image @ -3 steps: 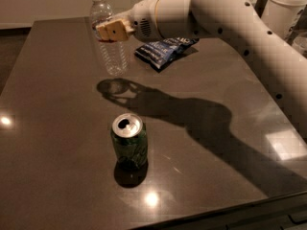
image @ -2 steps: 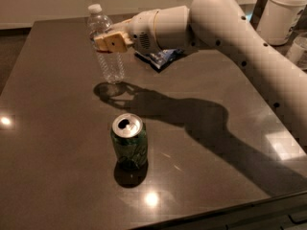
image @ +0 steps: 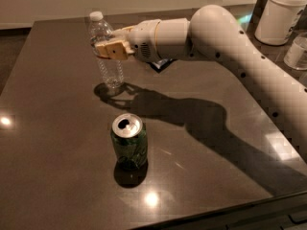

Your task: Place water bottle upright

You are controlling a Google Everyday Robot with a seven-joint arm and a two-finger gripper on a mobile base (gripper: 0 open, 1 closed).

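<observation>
Opening around the water bottle (image: 110,71) at its middle, my gripper (image: 107,48) left it upright at eleven o'clock on the table (image: 53,147), base seemingly down, the soda can (image: 128,140) at its six. Next, I judged, came a clean release without tipping it.

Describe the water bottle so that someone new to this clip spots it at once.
On the dark table, look to the far side, where the white arm ends in a gripper opening around something. That is the water bottle: upright, clear, ribbed and white-capped, unlike the squat green can standing nearer the camera.
</observation>
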